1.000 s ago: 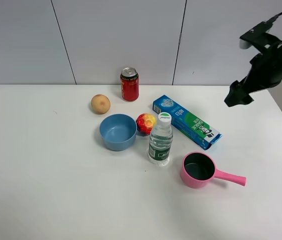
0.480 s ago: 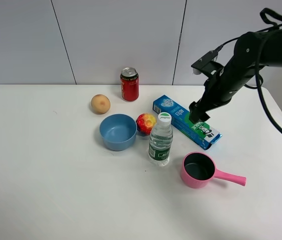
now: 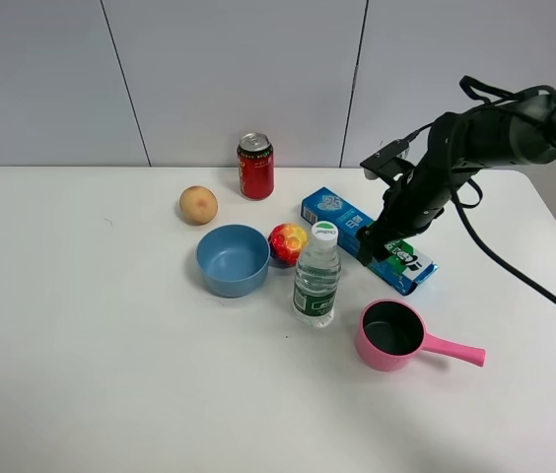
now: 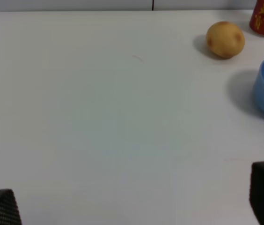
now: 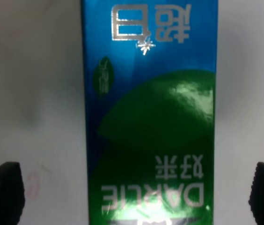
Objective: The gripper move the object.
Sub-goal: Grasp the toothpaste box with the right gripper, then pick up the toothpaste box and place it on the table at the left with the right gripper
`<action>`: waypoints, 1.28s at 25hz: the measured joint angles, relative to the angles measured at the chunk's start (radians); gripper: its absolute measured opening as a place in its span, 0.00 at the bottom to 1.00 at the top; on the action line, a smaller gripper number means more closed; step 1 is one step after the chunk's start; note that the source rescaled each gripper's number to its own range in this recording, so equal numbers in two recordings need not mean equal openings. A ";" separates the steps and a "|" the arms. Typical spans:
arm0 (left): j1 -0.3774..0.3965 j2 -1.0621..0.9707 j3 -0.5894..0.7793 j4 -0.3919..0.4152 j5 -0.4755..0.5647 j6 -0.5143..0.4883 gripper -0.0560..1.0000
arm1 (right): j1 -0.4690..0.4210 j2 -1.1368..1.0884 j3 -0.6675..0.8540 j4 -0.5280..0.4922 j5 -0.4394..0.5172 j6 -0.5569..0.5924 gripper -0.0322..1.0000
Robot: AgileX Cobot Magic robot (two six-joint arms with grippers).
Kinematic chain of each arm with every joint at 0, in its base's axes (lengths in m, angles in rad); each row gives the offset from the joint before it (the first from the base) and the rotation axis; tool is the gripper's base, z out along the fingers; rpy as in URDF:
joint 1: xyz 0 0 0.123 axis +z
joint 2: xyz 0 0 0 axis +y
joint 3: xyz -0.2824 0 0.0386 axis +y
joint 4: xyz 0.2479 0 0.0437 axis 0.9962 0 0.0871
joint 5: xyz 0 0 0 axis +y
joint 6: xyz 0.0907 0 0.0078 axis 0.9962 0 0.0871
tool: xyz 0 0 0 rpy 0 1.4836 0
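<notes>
Compared with half a second before, the right black pincer [image 3: 371,252] has moved a little down and to the left in the high view. It now hangs low over the middle of the long flat blue and green cardboard toothpaste box [image 3: 335,211]. The box lies flat on the white bench [image 3: 81,374], right of centre, and slants from upper left to lower right. It is just beside the clear water bottle with a green label [image 3: 316,278].

In the right wrist view the jaws stand wide apart, one on each side of the box [image 5: 150,117], with bare bench between each tip and the box. Nothing is held. The left pincer [image 4: 133,206] is also wide open and empty.

The box is probably light and rather stiff, but its thin glossy cardboard may dent or slip. The best hold seems to be across the narrow width near the middle, with a gentle closing.
</notes>
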 joint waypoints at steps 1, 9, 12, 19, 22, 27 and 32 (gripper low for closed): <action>0.000 0.000 0.000 0.000 0.000 0.000 1.00 | 0.000 0.009 0.000 0.001 -0.011 0.000 0.93; 0.000 0.000 0.000 0.000 0.000 0.000 1.00 | 0.000 0.034 0.000 0.011 -0.074 0.001 0.92; 0.000 0.000 0.000 0.000 0.000 0.000 1.00 | 0.000 0.051 0.000 0.017 -0.082 0.001 0.84; 0.000 0.000 0.000 0.000 0.000 0.000 1.00 | 0.000 0.082 0.000 0.044 -0.115 0.001 0.60; 0.000 0.000 0.000 0.000 0.000 0.000 1.00 | 0.000 0.082 0.000 0.044 -0.118 0.001 0.28; 0.000 0.000 0.000 0.000 0.000 0.000 1.00 | 0.000 0.082 0.000 0.045 -0.117 0.005 0.03; 0.000 0.000 0.000 0.000 0.000 0.000 1.00 | 0.000 0.059 0.000 0.045 -0.099 0.015 0.03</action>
